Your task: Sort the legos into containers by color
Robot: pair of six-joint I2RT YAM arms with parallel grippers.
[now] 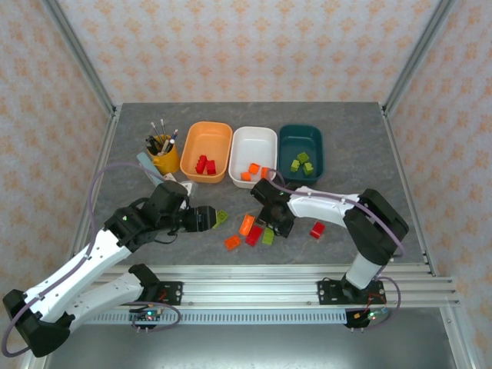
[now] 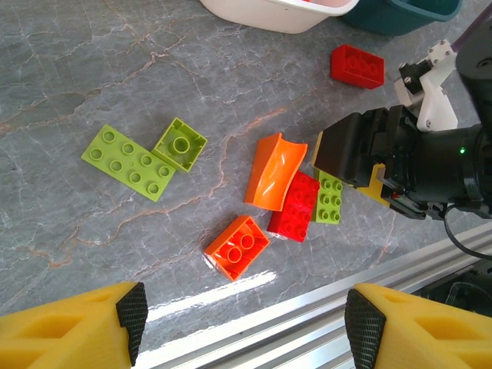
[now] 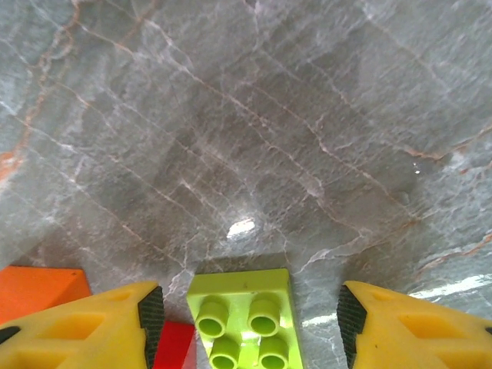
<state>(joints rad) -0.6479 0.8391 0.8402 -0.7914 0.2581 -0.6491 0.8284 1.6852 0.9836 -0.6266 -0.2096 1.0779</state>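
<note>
The grey surface (image 1: 361, 154) carries the orange tub (image 1: 211, 137) with red legos (image 1: 204, 164), the white tub (image 1: 254, 141) with orange ones and the teal tub (image 1: 298, 141) with lime ones. Both grippers are released: the left gripper (image 2: 246, 307) hovers over loose legos (image 2: 237, 246) near the front edge, and the right gripper (image 3: 250, 307) straddles a lime brick (image 3: 242, 319) without touching it.

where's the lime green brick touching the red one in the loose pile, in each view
Top external: lime green brick just below the picture's centre.
Left wrist: the brick sits right of centre.
Right wrist: the brick is at bottom centre, studs up.
Shared landmark: the red brick lies directly on its left in all three views.
</note>
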